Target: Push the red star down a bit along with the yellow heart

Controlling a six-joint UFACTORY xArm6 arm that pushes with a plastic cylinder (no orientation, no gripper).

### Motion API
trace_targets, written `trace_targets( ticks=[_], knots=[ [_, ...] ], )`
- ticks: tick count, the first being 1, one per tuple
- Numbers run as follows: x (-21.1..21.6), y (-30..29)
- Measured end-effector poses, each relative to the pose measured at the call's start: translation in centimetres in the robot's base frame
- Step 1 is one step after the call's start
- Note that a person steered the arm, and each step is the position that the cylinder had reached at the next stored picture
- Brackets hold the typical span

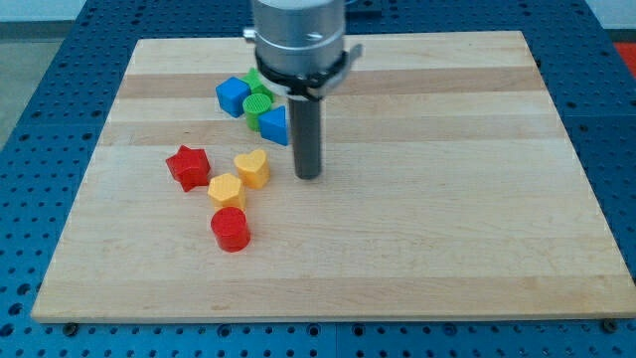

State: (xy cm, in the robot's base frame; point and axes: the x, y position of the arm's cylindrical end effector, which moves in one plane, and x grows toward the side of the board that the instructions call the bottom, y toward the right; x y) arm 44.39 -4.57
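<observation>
My tip point(309, 176) stands on the pale wooden counter point(447, 199), just right of the yellow heart-shaped block point(252, 168); this end effector is a bare rod with no jaws. The red star-shaped block point(187, 166) lies left of the heart. Risk: a downward push on the heart would likely drive the yellow hexagonal block point(227, 189) and red cylinder point(231, 229) along too.
</observation>
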Motion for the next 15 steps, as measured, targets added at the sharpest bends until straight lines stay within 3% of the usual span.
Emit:
trace_targets(
  ticks=[1,3,5,6,9,10,11,12,13,14,15],
  knots=[
    [-2.3,-4.0],
    [6.5,-7.0],
    [-2.6,-2.4],
    [-4.4,-9.8],
    [4.2,-9.4],
    [1.1,-8.7],
    [3.8,-6.3],
    [-0.5,-7.0],
    [-2.0,-13.3],
    [1.7,-14.4],
    [5.5,-11.0]
  ],
)
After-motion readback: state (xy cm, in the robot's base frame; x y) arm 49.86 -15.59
